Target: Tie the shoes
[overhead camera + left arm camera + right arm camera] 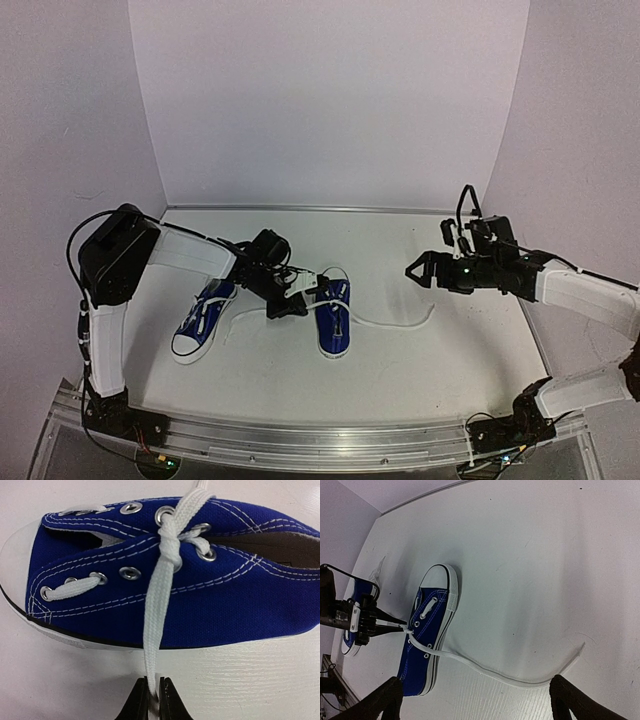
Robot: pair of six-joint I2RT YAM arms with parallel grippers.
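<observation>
two blue canvas sneakers sit on the white table (430, 385) around its middle, a bit toward the left edge. left sneaker (205, 322) lies angled, white toe cap toward the near left corner, mostly clear of the left arm in the top view. right sneaker (333, 318) lies roughly straight, toe cap toward the far edge, heel toward the near edge. left tool (152, 704) is low between the two sneakers, just beside the right sneaker's left side, clenched on one white lace end (156, 610), which runs taut from the pinch up to a single crossed knot (170, 547) over the upper eyelets. lower eyelets are laced, one silver eyelet (130, 572) shows bare. the other lace end (395, 323) comes off the right sneaker and trails loose across the table toward the right edge, its tip curling up near the right tool, not touching it. right tool (412, 268) hovers over the table right of the sneakers, well apart from them, released with fingers (385, 700) spread wide, holding nothing.
</observation>
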